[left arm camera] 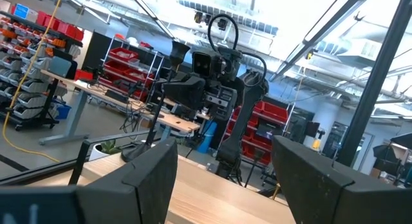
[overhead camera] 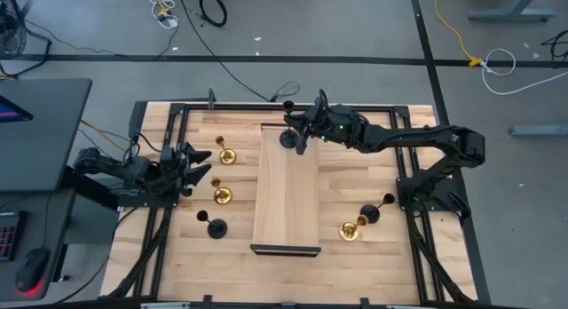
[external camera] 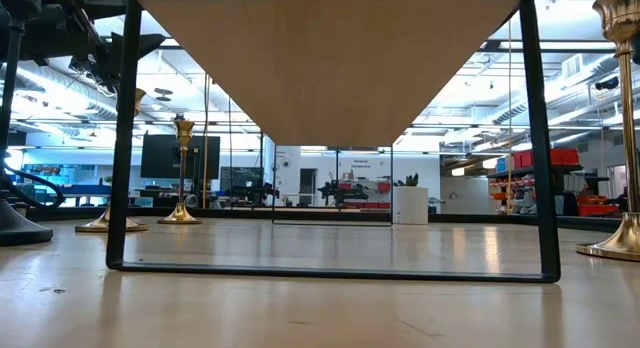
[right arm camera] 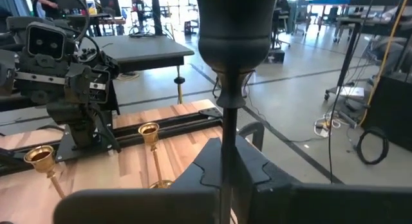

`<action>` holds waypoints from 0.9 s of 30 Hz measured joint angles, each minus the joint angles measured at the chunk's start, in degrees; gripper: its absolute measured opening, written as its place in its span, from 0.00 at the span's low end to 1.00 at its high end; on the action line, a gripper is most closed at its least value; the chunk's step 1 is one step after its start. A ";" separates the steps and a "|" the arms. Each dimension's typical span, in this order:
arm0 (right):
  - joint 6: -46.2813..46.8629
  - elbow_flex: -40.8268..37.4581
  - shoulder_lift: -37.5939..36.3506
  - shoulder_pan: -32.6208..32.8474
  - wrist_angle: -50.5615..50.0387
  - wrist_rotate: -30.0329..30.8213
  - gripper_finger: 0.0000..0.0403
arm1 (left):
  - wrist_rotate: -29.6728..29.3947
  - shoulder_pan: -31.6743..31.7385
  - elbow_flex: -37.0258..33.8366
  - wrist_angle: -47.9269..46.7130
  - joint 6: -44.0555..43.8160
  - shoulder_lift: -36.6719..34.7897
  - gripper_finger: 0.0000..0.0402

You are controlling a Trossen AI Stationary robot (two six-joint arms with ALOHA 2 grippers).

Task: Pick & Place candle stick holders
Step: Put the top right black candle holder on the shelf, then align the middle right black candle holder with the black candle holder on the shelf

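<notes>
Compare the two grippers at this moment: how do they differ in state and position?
The right gripper is shut on the stem of a black candle stick holder, held at the far end of the raised wooden shelf; the left gripper is open and empty. The right arm reaches across to the table's middle; the left gripper sits at the left side near two brass holders. Both are dark two-finger grippers.

Raised shelf mid-table, running front to back. Left of it: two holders behind a third nearer the front. Right of it: two holders side by side. At the shelf's far end: one holder, clamped in the right gripper. Left gripper at table's left side.
</notes>
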 joint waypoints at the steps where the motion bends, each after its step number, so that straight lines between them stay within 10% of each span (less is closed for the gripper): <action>1: -0.09 0.00 0.17 0.00 0.15 -0.01 0.03 | 0.02 -0.01 0.00 -0.03 0.00 0.02 0.63; 27: -1.57 -0.22 -0.94 -0.02 -5.20 0.40 0.57 | 0.02 -0.02 0.00 -0.05 -0.02 0.02 0.63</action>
